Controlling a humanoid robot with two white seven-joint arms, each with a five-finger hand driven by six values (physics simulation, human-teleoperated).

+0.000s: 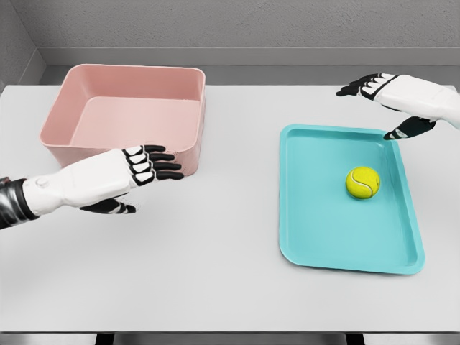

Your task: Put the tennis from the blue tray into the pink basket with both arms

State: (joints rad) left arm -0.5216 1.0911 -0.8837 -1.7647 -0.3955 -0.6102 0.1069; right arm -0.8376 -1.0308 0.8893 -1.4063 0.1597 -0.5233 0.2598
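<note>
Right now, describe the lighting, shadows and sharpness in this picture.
Head view: soft, even light with no glare; faint shadows lie under the left hand, beside the pink basket and under the ball on the tray. Everything is sharp, including the right hand; nothing shows blur or distortion.

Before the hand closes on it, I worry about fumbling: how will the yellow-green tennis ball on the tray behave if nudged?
The round yellow-green tennis ball will probably roll freely across the smooth flat teal plastic tray. The tray's low raised rim may stop it. It looks light for its size.
</note>
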